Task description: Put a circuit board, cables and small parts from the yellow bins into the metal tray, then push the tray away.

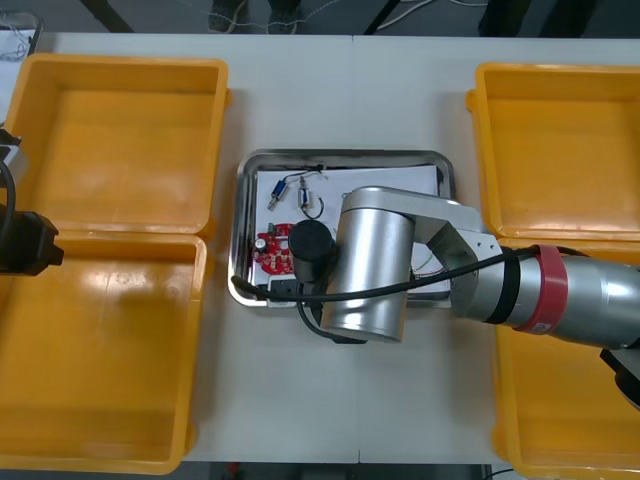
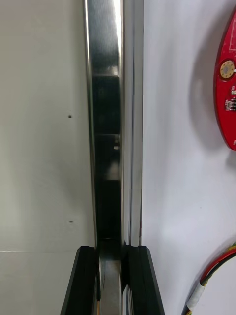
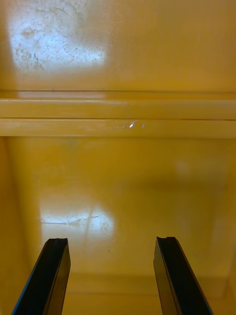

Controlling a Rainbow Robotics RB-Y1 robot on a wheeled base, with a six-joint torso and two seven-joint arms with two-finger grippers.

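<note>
- We log the right gripper [image 2: 112, 285] clenched on the metal tray's [image 2: 105, 98] rim.
- In the tray we count a round red circuit board [image 1: 272, 250] and small metal parts [image 1: 306, 197].
- Left gripper [image 3: 113, 275]: released, above a yellow bin [image 3: 118, 172].

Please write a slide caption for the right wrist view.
Right gripper shut on the metal tray rim; red circuit board and red-yellow cable lie inside.

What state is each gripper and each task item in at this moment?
right gripper: shut on the rim of the metal tray.
left gripper: open, over a left yellow bin.
metal tray: white inside, loaded.
circuit board: flat in the tray.
small metal parts: lying in the tray.
red and yellow cable: in the tray.
yellow bins: bare where visible.
</note>
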